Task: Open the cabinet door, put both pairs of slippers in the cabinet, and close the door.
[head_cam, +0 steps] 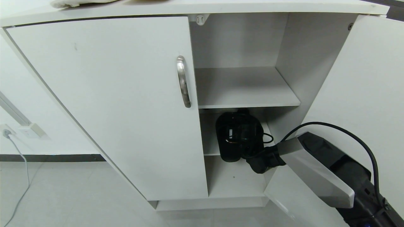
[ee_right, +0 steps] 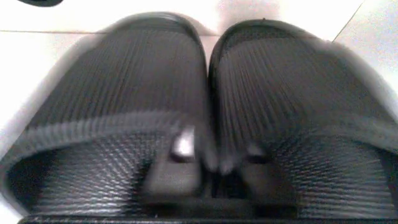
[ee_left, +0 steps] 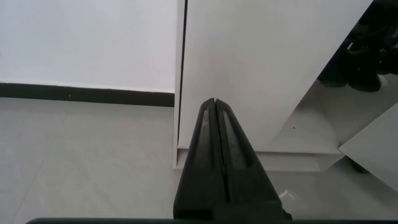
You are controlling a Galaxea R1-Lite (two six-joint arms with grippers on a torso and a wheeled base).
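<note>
Black slippers (head_cam: 232,138) are inside the cabinet (head_cam: 246,88) at frame centre, seemingly being released by the right gripper (ee_right: 214,158); the left gripper (ee_left: 215,124) is seen closed tight

Black slippers (head_cam: 239,136) seemingly rest on middle shelf (head_cam: 209,143).

Pretty bare room tbh. Plain white wall (head_cam: 53,132) with a dark skirting strip (head_cam: 50,157) along the bottom, and a pale grey tiled floor (head_cam: 69,195) with a slight sheen. Low on the wall there's a white socket box (head_cam: 30,131), a white conduit strip (head_cam: 14,112) running at a slant above it, and a thin grey cable (head_cam: 27,179) trailing down to the floor. The white cabinet (head_cam: 110,94) stands against that wall.
</note>
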